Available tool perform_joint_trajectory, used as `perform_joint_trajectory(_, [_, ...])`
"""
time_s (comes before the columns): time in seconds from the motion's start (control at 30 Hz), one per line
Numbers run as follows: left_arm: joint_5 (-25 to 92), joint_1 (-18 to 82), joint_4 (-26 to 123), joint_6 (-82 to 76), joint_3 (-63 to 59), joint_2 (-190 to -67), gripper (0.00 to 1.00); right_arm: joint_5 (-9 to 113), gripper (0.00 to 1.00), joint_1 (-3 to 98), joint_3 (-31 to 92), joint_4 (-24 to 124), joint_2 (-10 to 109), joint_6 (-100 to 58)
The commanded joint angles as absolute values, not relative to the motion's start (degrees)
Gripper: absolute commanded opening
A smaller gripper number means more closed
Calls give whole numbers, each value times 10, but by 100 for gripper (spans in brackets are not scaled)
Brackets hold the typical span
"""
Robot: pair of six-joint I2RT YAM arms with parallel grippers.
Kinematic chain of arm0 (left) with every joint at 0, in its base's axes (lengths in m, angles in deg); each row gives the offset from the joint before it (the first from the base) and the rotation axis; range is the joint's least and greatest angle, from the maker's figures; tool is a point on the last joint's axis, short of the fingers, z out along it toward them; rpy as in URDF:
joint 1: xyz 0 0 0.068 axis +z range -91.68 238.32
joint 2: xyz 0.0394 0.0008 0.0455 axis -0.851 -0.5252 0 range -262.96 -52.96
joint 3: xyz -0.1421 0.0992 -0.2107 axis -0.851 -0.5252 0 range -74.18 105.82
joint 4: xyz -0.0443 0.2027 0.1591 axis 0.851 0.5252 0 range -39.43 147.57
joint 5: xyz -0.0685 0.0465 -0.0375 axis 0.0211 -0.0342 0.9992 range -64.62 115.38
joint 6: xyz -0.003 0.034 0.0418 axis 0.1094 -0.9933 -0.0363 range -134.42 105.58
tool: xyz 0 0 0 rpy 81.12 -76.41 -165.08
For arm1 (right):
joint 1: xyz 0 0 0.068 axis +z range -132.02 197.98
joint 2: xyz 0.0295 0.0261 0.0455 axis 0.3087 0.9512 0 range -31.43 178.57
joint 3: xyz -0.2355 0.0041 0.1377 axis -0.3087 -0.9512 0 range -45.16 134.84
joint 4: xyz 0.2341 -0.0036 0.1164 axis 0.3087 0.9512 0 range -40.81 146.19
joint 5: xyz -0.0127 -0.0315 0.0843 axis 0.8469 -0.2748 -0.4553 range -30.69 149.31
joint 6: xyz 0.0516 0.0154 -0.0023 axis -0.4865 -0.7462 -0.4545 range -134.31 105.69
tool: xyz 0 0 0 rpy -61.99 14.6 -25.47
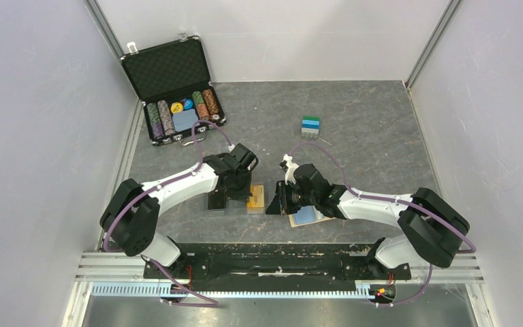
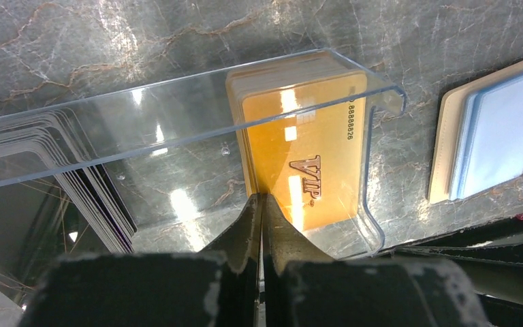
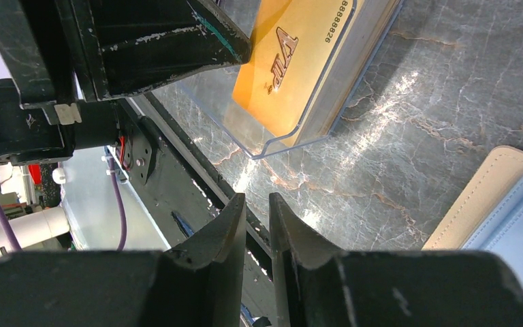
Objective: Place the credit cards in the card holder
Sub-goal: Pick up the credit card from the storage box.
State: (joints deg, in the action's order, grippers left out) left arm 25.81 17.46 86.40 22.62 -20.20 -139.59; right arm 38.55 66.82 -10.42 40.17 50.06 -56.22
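A stack of gold credit cards (image 2: 306,157) marked VIP lies in one end of an open clear tray; it also shows in the top view (image 1: 256,198) and the right wrist view (image 3: 293,61). My left gripper (image 2: 262,199) is shut, its tips at the stack's near left corner, with nothing visible between them. Dark cards (image 2: 75,184) sit fanned in the tray's other end. A light blue card holder (image 1: 306,218) lies on top of a tan one. My right gripper (image 3: 257,201) hovers narrowly open and empty between tray and holders (image 3: 480,191).
A big black chip case (image 1: 173,88) stands open at the back left. A small blue and green block stack (image 1: 310,125) sits at the back middle. The table's black front rail (image 3: 191,184) runs along its near edge.
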Motion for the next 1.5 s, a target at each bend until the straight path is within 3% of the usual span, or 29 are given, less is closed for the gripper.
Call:
perform_joint_trajectory(0.0, [238, 172, 863, 217, -191, -1388, 2, 382, 21, 666, -103, 390, 506, -555])
perform_joint_trajectory(0.63, [246, 170, 861, 229, -180, -1331, 3, 383, 21, 666, -103, 394, 511, -551])
perform_joint_trajectory(0.77, [232, 171, 868, 233, -191, -1344, 28, 385, 21, 666, -104, 394, 510, -550])
perform_joint_trajectory(0.87, [239, 170, 853, 239, -205, -1355, 33, 384, 21, 666, -104, 394, 511, -549])
perform_joint_trajectory(1.07, [246, 171, 837, 242, -212, -1392, 29, 384, 21, 666, -104, 395, 511, -547])
perform_joint_trajectory(1.37, [268, 165, 814, 239, -216, -1381, 2, 384, 21, 666, -104, 396, 512, -545])
perform_joint_trajectory(1.47, [267, 158, 819, 239, -208, -1374, 2, 383, 21, 665, -104, 396, 512, -545])
